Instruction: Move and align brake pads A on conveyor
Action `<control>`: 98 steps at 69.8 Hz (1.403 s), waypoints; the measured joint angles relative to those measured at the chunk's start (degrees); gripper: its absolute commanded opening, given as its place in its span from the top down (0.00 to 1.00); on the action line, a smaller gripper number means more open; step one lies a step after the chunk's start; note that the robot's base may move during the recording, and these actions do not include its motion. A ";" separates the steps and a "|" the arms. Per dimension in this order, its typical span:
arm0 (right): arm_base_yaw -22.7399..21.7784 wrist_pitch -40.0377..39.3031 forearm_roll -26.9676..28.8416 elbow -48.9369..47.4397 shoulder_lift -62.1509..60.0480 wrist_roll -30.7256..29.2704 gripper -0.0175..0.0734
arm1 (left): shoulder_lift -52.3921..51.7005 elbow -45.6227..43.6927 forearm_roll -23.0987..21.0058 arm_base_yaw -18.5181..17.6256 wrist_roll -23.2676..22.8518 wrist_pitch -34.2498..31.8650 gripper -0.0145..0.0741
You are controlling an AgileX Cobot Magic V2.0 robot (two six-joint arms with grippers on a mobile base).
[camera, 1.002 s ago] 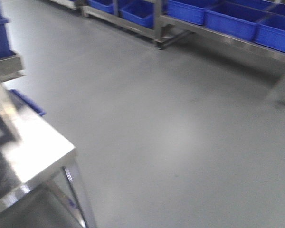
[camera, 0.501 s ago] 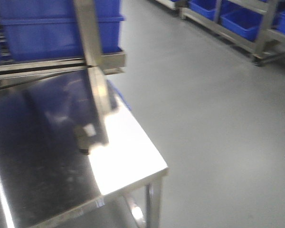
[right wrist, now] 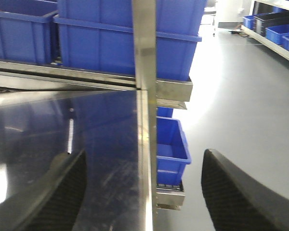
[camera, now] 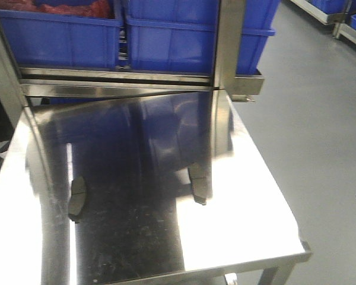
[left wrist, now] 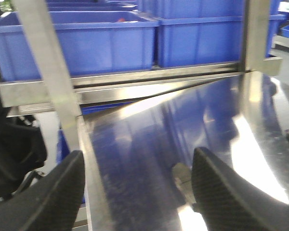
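On steel tabletop (camera: 255, 214): 2 dark curved brake pads (camera: 78, 198), apart.

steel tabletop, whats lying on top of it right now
On the steel tabletop lie two dark pads, well apart: the left brake pad near its left edge and the middle brake pad near the centre. Its near left corner is out of frame, so unseen.

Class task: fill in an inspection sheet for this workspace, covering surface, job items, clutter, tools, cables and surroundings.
Surface: steel tabletop, shiny, scuffed.
Job's things: brake pad toward the front view's left, second brake pad mid-table, apart; conveyor not in view.
Clutter: thin white streak, pen or reflection, cannot tell.
Tools: left tool and right tool open, empty.
Cables: nothing seen.
Surroundings: blue bins on rack behind; grey floor beside.
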 measured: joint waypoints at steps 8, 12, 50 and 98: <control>0.00 0.00 0.00 0.00 0.00 0.00 0.26 | 0.00 0.00 0.00 0.00 0.00 0.00 0.31; 0.00 0.00 0.00 0.00 0.00 0.00 0.26 | 0.00 0.00 0.00 0.00 0.00 0.00 0.31; 0.00 0.00 0.00 0.00 0.00 0.00 0.26 | 0.00 0.00 0.00 0.00 0.00 0.00 0.31; 0.00 0.00 0.00 0.00 0.00 0.00 0.26 | 0.00 0.00 0.00 0.00 0.00 0.00 0.31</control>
